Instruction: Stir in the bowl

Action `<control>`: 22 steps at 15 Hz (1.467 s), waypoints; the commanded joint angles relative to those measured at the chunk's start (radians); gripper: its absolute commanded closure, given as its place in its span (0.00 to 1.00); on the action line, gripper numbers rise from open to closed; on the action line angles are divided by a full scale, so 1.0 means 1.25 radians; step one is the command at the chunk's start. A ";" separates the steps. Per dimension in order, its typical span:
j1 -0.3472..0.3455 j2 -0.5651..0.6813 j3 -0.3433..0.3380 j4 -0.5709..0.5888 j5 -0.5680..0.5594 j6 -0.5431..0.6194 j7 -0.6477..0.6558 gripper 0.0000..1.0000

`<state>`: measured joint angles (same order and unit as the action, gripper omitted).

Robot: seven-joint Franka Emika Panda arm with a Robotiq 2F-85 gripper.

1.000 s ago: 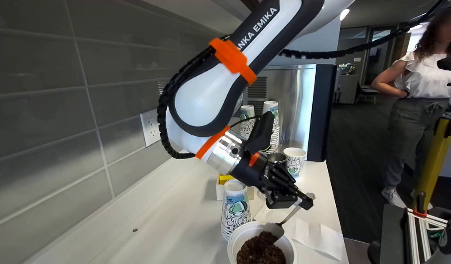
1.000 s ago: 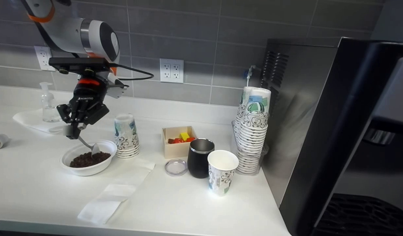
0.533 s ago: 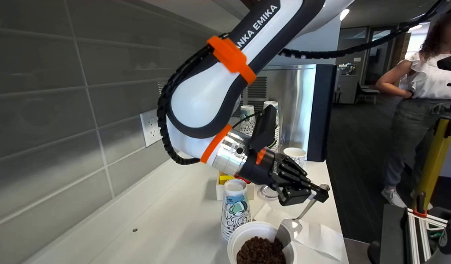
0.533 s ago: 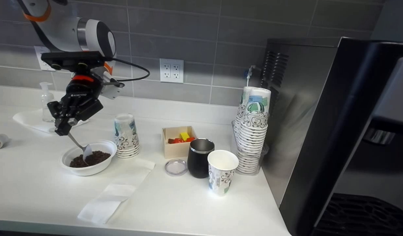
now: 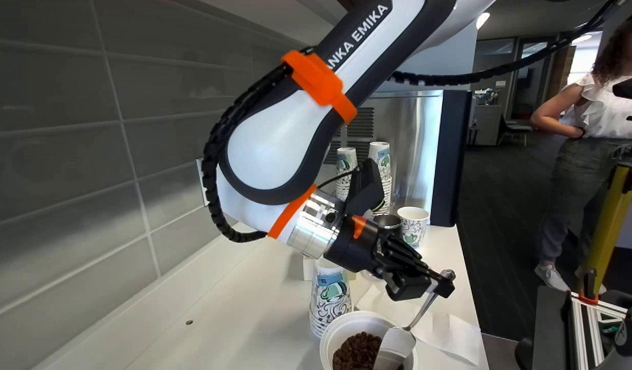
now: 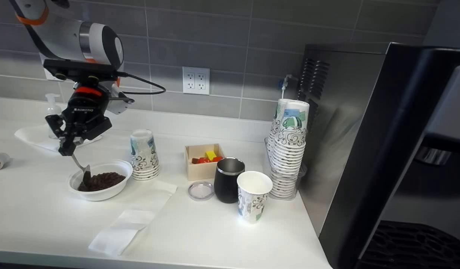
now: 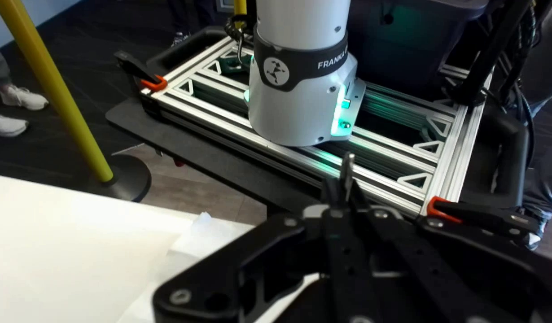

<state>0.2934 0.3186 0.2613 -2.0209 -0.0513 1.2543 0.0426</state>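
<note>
Holding a tilted metal spoon down among dark brown pieces in the white bowl.
Clamping it narrowly in the tool; can see the bowl on the desk, just beside an upside-down stack of paper cups.

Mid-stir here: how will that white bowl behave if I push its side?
Wide and low, the white bowl would probably slide before tipping. Its disposable look suggests light, flexible walls. The small brown pieces inside look loose and may shift.

The arm reads “ANKA EMIKA”; the claw, “ROBOTIQ”; the base, “FRANKA” beside a round logo.
</note>
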 commanded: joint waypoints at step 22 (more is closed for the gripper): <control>0.006 0.004 -0.010 0.022 -0.075 -0.053 0.023 0.99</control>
<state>0.2946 0.3113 0.2398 -2.0151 -0.1213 1.2433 0.1234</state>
